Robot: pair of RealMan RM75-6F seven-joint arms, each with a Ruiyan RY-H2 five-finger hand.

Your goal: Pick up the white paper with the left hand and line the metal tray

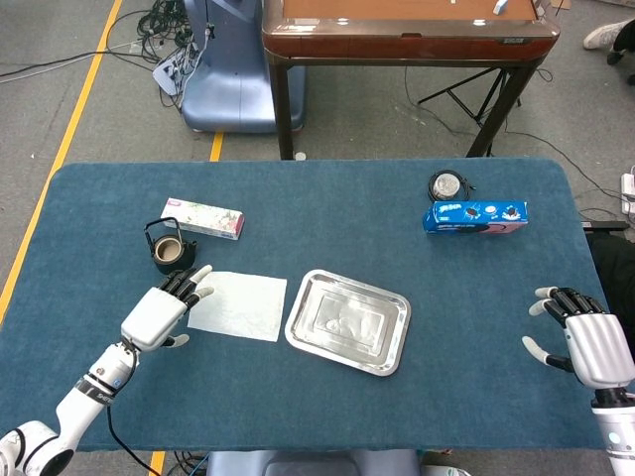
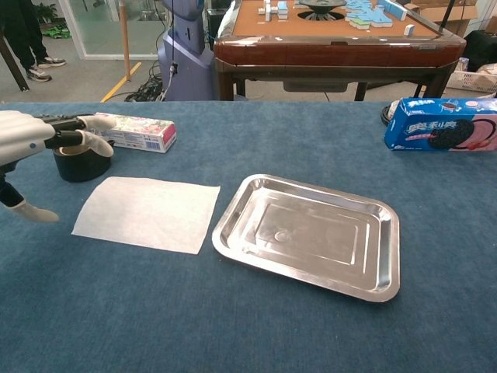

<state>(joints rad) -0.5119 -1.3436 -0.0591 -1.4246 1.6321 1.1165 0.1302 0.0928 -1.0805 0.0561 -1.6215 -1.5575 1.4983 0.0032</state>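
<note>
The white paper lies flat on the blue cloth, just left of the empty metal tray. My left hand hovers at the paper's left edge with its fingers spread and holds nothing. Its fingertips reach over the paper's far-left corner. My right hand hovers half open at the table's right edge, far from the tray, and shows only in the head view.
A small black teapot stands just beyond the left hand. A pink-and-white box lies behind it. A blue cookie box and a round metal tin sit at the far right.
</note>
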